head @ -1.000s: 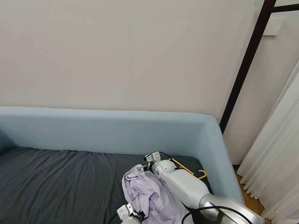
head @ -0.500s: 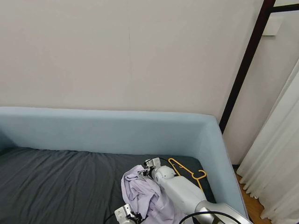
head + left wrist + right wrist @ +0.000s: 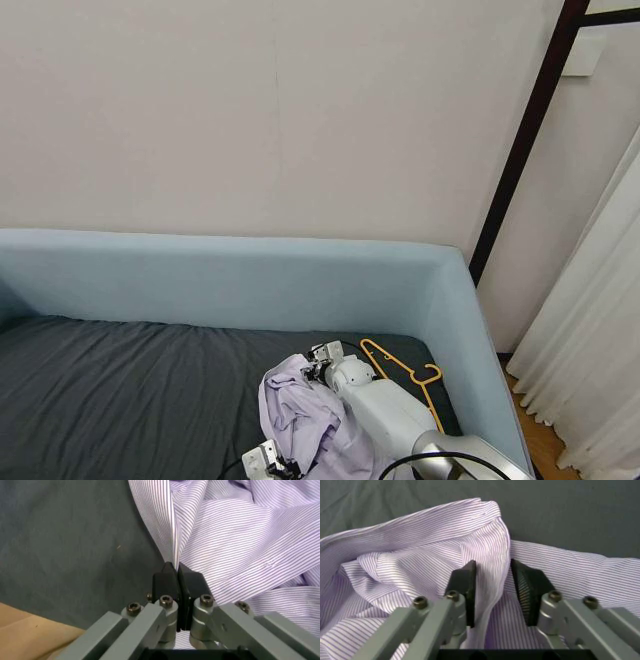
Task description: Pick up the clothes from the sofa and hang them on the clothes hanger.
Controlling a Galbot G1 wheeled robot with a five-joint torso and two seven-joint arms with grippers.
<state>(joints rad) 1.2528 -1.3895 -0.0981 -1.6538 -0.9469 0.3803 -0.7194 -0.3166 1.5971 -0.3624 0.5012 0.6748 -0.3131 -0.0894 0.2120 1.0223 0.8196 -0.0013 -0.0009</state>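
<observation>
Here the shirt (image 3: 300, 415) lies crumpled on the sofa (image 3: 150, 390), beside the hanger (image 3: 400, 365). My left gripper (image 3: 174, 569) is clenched on a thin fold of it; my right gripper (image 3: 493, 573) gapes astride a raised ridge. Light, limp cloth, I judge: the collar should hold best.

Lilac-pinstriped shirt (image 3: 415, 555) — pale blue sofa (image 3: 250, 280)

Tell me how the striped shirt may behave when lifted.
Probably floppy: the shirt lies in crumpled folds. Thin cloth, so likely light. The left gripper pinches one edge, the right gripper straddles a fold; the rest may sag.
</observation>
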